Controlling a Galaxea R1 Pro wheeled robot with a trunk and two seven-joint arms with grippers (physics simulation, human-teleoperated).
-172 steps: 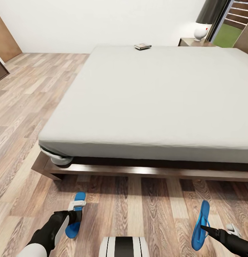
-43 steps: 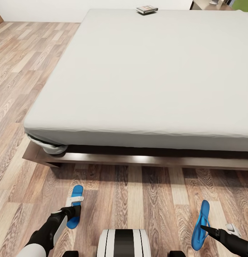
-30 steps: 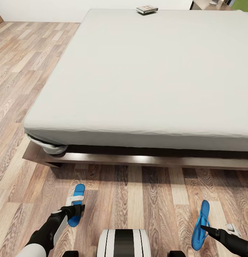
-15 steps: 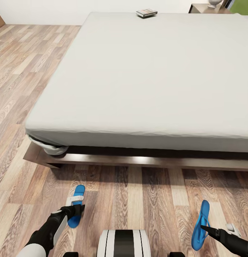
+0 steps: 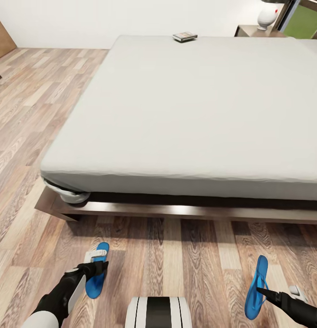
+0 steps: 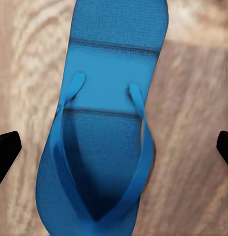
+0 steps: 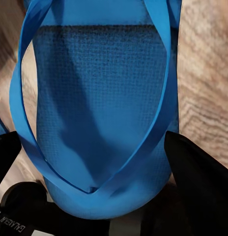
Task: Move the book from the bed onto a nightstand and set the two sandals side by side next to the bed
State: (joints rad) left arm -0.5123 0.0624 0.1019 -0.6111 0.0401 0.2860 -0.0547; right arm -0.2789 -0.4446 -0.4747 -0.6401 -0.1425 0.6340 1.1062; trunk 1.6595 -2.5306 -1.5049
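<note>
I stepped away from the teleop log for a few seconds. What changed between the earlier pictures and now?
The view tilted, down and then partly back up, and the left arm shifted over its sandal. The bed and book did not move. The left pincer stays open over the flat sandal. The right pincer keeps gripping the other sandal on edge. Nothing was taken or released.
</note>
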